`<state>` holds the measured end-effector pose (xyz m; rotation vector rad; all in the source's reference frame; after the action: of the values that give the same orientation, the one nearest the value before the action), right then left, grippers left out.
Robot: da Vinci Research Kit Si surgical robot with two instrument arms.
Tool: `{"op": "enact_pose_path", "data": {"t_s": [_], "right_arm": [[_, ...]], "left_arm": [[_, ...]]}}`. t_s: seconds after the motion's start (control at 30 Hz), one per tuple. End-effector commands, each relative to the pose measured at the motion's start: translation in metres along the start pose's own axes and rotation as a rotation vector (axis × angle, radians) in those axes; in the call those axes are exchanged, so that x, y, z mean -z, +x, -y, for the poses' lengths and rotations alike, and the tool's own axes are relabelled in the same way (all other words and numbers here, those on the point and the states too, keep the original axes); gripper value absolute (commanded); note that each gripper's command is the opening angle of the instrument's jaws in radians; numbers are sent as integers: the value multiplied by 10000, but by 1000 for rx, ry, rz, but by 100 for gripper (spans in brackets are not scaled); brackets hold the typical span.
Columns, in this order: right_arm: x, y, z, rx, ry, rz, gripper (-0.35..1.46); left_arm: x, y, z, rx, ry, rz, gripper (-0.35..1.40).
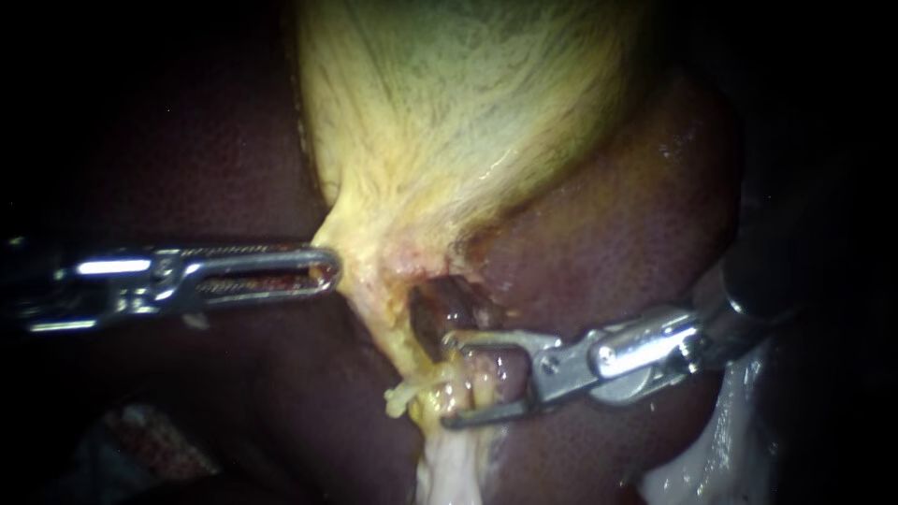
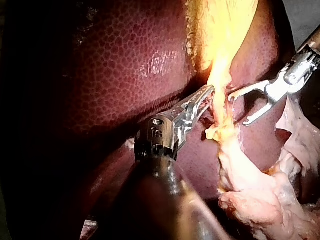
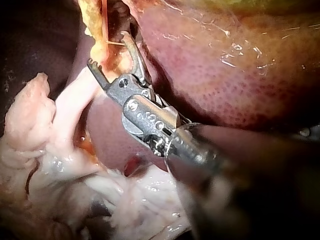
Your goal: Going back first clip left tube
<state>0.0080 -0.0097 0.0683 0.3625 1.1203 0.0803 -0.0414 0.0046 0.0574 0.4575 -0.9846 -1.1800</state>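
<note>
Yellow gallbladder (image 1: 449, 122) pinched by left instrument (image 1: 332, 271) jaws (right instrument (image 1: 446, 381) jaws gape wide).

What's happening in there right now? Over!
Status: left instrument jaws shut on the gallbladder edge. The right instrument jaws open, straddling the tube. No clip visible on it. Nothing blocking.
</note>
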Motion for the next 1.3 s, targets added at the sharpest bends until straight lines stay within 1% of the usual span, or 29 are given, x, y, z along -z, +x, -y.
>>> {"op": "enact_pose_path", "data": {"t_s": [0.03,0.17,0.37,0.57,0.67,0.83,0.93,1.07,1.17,1.3], "right_arm": [[7,2,-1,3,-4,2,60],[32,11,-6,47,-24,9,60],[55,23,-11,104,-44,18,60],[65,25,-10,120,-39,17,60],[66,25,-9,120,-39,17,60],[66,25,-8,120,-39,17,60],[66,26,-8,120,-39,17,60],[66,26,-8,126,-39,17,60],[66,26,-8,126,-39,17,60],[66,26,-8,132,-39,18,60]], "left_arm": [[-1,1,0,-1,0,0,-11],[-6,6,-3,-4,-2,2,-11],[-15,15,-8,-9,-6,6,-11],[-25,21,-17,-13,-7,11,-11],[-37,24,-24,-15,-10,14,-11],[-63,33,-34,-22,-10,-1,-11],[-78,40,-33,-33,-7,-14,-11],[-99,50,-26,-39,5,-29,-11],[-103,55,-21,-37,7,-36,-11],[-104,56,-16,-37,9,-37,-11]]}}
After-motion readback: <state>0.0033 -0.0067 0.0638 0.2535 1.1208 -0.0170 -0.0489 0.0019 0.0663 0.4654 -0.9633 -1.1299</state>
